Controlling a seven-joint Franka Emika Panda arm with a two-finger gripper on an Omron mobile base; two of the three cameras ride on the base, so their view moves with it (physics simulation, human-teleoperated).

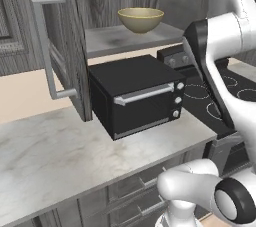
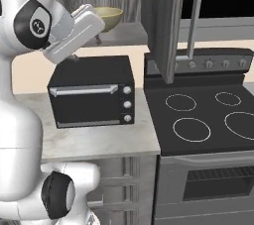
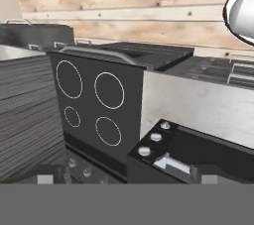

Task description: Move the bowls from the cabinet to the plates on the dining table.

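One bowl [image 1: 141, 19] sits upright on the cabinet shelf [image 1: 125, 41], well inside the open cabinet [image 1: 65, 31], above and behind the toaster oven [image 1: 137, 93]. In the right base view the same bowl [image 2: 110, 17] is part hidden behind the arm's hand; just its right half and rim show. Cabinet door [image 1: 60, 46] stands swung open w/ its long bar handle [image 1: 47, 46] facing out; the other door [image 2: 166, 21] hangs open over the stove's back edge (seen edge-on in the right view).

Toaster oven rests on the marble counter [image 1: 45, 156], door shut, three knobs down its right side. Stove [image 2: 203, 115] is just beside it on the right, four ring burners on top, knobs along the back panel. Drawers [image 1: 130, 191] below the counter.

Gripper: fingers spread wide apart, nothing between them. Only the dark tips [image 3: 47, 177] show at the bottom of the hand view, blurred. Hand cam is turned upside down: stove top [image 3: 94, 105] appears as a near-vertical black panel, toaster oven [image 3: 193, 152] at lower right w/ its knobs, counter slab between them, wood-plank floor across the top. The arm's hand is raised between the bowl and the right base camera; the hand isn't touching the bowl or shelf as far as can be seen.
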